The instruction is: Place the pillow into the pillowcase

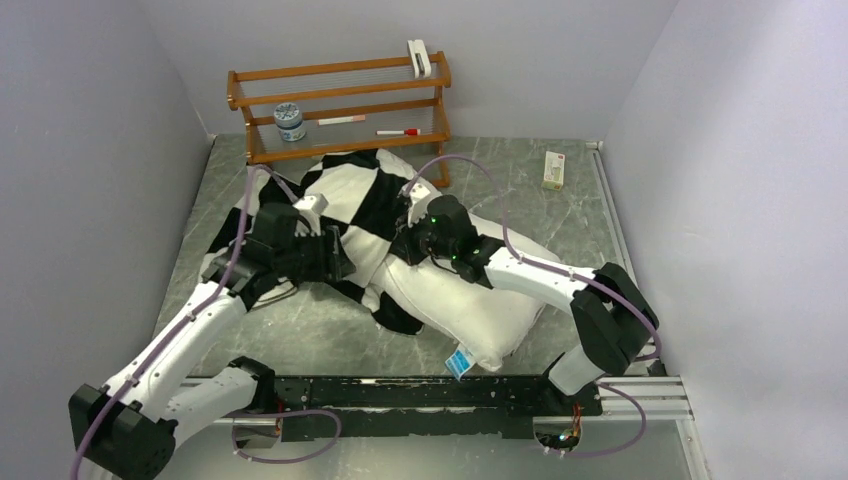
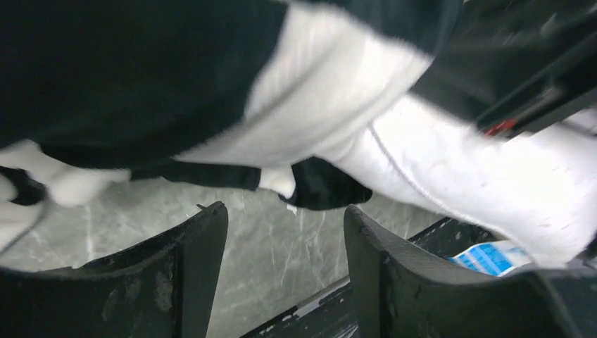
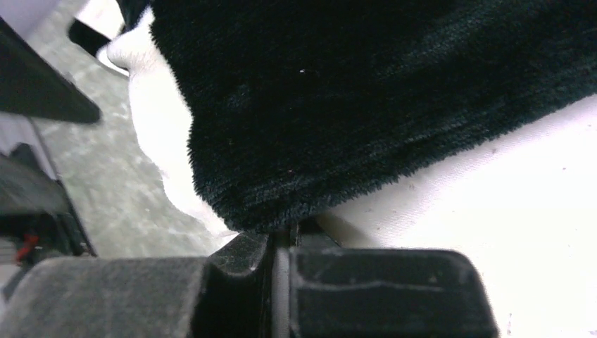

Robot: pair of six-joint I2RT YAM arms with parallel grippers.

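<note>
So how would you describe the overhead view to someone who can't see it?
A plump white pillow lies on a grey marbled table, its far end covered by a black-and-white checkered pillowcase. Two robot arms reach in from the near edge, the left arm and the right arm meeting the cloth on either side. A wooden rack stands at the back wall.

Plump plain white pillow [image 1: 470, 310], lying flat and diagonal on grey marble table [image 1: 300, 340], near corner bare with small blue-and-white tag [image 1: 458, 362], far end tucked inside plush black-and-white checkered pillowcase [image 1: 365, 195], rumpled, bunched, spreading left and back.
</note>
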